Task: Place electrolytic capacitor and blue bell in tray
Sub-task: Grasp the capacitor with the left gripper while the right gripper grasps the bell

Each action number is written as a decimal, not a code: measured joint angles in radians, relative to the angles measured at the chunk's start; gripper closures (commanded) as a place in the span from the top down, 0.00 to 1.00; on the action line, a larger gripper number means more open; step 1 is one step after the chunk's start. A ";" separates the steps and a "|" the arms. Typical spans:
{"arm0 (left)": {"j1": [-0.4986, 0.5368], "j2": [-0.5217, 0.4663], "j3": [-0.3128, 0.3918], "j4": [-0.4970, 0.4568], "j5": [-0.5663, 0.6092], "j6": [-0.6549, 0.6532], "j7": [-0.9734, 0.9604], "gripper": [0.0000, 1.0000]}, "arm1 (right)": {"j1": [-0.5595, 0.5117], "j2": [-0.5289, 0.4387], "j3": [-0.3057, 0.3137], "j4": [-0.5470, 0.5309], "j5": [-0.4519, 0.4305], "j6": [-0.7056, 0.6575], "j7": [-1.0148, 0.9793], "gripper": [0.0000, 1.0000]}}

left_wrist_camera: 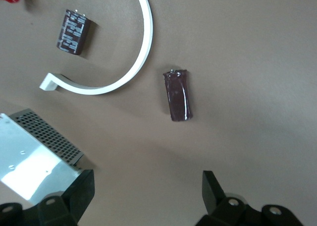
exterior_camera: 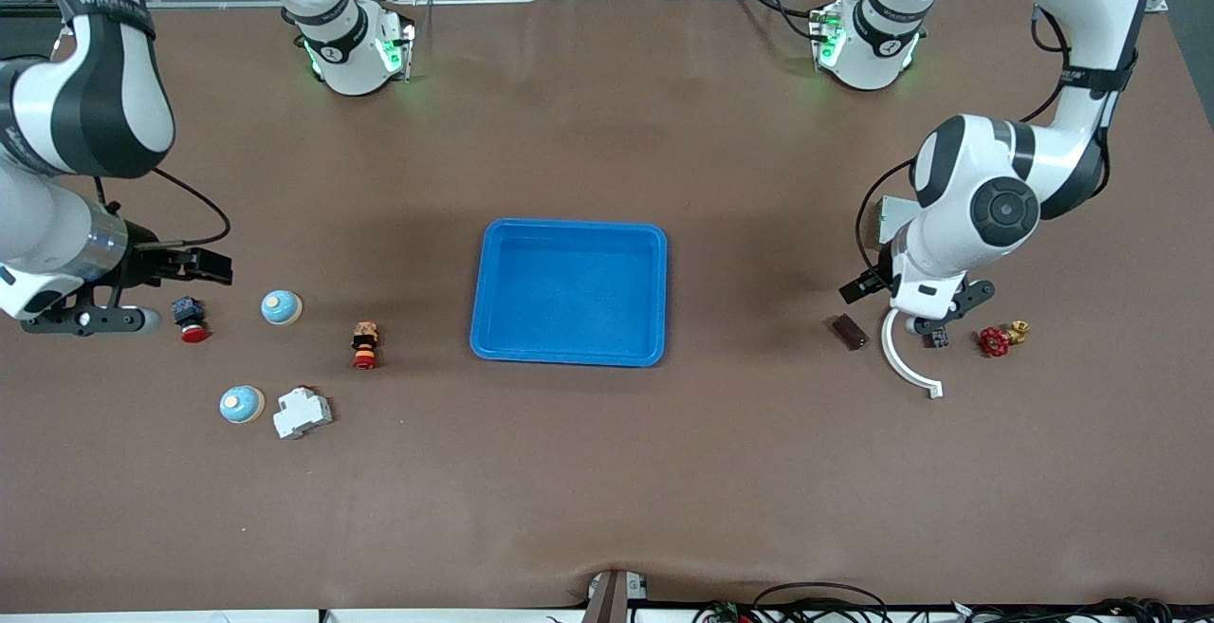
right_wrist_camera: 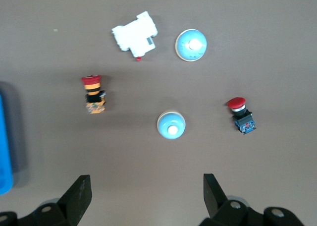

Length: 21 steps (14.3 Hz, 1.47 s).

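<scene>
Blue tray (exterior_camera: 569, 291): mid-desk, nothing in it.

Electrolytic capacitors, two, at the left arm's end of the desk. A brown one (exterior_camera: 849, 331) lies on its side, apart from the other parts. A darker one (exterior_camera: 938, 338) lies between the white curved bracket (exterior_camera: 906, 365) and the red valve handle (exterior_camera: 993, 341).

Blue bells, two, at the right arm's end of the desk. One (exterior_camera: 282, 307) lies between the red push button (exterior_camera: 190, 319) and the orange-bodied switch (exterior_camera: 365, 344). The other (exterior_camera: 241, 404) sits closer to the front edge, just beside the white breaker (exterior_camera: 302, 412).

Left gripper (left_wrist_camera: 148, 189): over the capacitor cluster, claw released, nothing between the fingers. A grey perforated metal box (left_wrist_camera: 39, 154) sits close beside it.

Right gripper (right_wrist_camera: 147, 189): over the desk near the red push button, claw released and empty.

Risks, as I judge them: the brown capacitor lies at a slant to the left jaws and could roll or skid out unless the wrist turns first. The bracket may catch a finger going for the darker one. The bells' domes could slip from a shallow pinch, and the breaker crowds one of them.
</scene>
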 measured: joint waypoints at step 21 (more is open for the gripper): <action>0.022 0.236 0.008 0.014 0.000 0.325 -0.044 0.00 | -0.069 0.222 -0.014 -0.317 -0.005 0.543 -0.147 1.00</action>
